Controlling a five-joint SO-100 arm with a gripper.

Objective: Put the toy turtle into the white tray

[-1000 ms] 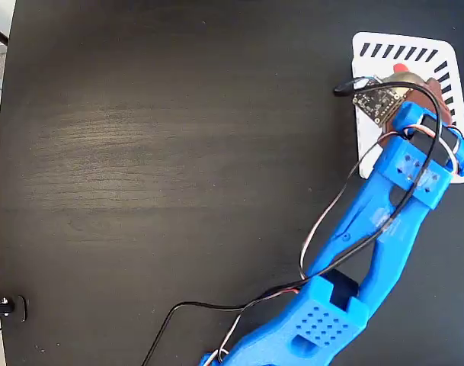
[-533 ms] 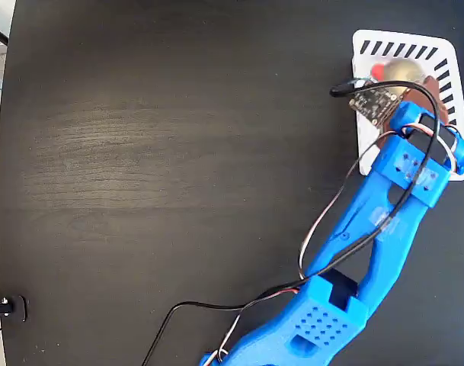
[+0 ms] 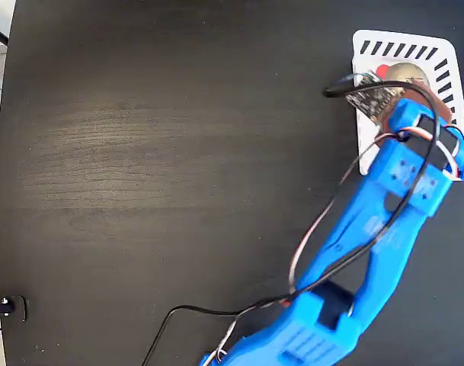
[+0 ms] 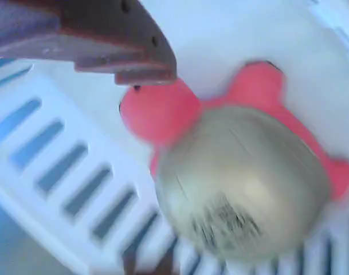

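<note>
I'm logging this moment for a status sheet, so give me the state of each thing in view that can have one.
toy turtle: upright, shell up, lying in the tray by its slotted edge.
white tray: flat on the table, holding the turtle, partly hidden by the arm.
gripper: over the tray, one finger above the turtle's head; open or shut cannot be told.
table: dark, carrying tray and arm.

We see our blue arm [image 3: 384,229] stretched over the white tray [image 3: 445,57], one brown finger [image 4: 105,40] showing, gripper state unclear.
</note>
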